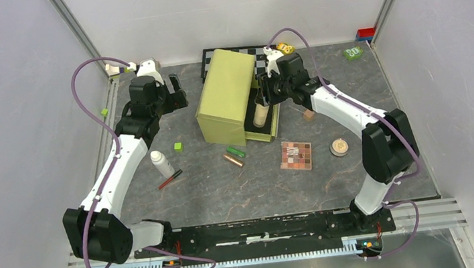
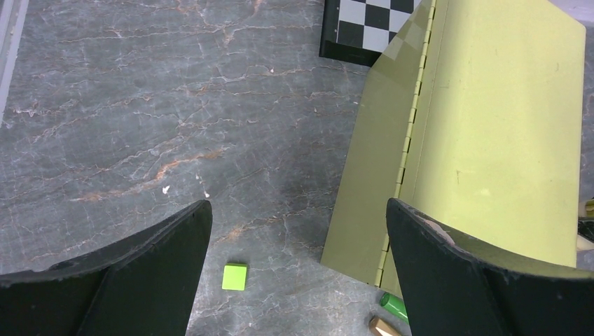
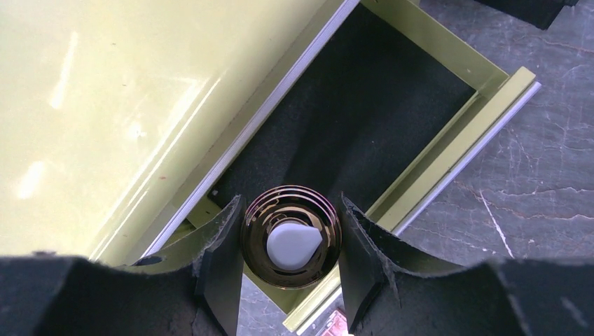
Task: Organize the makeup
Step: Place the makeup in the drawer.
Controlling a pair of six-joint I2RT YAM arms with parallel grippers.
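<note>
Grey marbled table (image 1: 228, 196), enclosed by pale walls. An olive-green case (image 1: 226, 95) sits at upper centre with its drawer pulled out, and its black-lined interior is exposed on the right side. The right gripper (image 3: 289, 217) is clamped on the gold cap of the beige bottle (image 3: 291, 238), one finger pressed to each side. The bottle stands upright inside the lined compartment; whether its base touches the liner cannot be determined. The left gripper (image 2: 298, 231) hangs with fingers spread wide, holding nothing, over bare table left of the case, near a small green cube (image 2: 235, 276). Lying loose below the case are the white bottle (image 1: 161, 163) and red pencil (image 1: 170, 179) at left, the green tube (image 1: 236, 152) and bronze tube (image 1: 233, 161) side by side at centre, and the eyeshadow palette (image 1: 296, 155) and round compact (image 1: 339, 146) at right.
</note>
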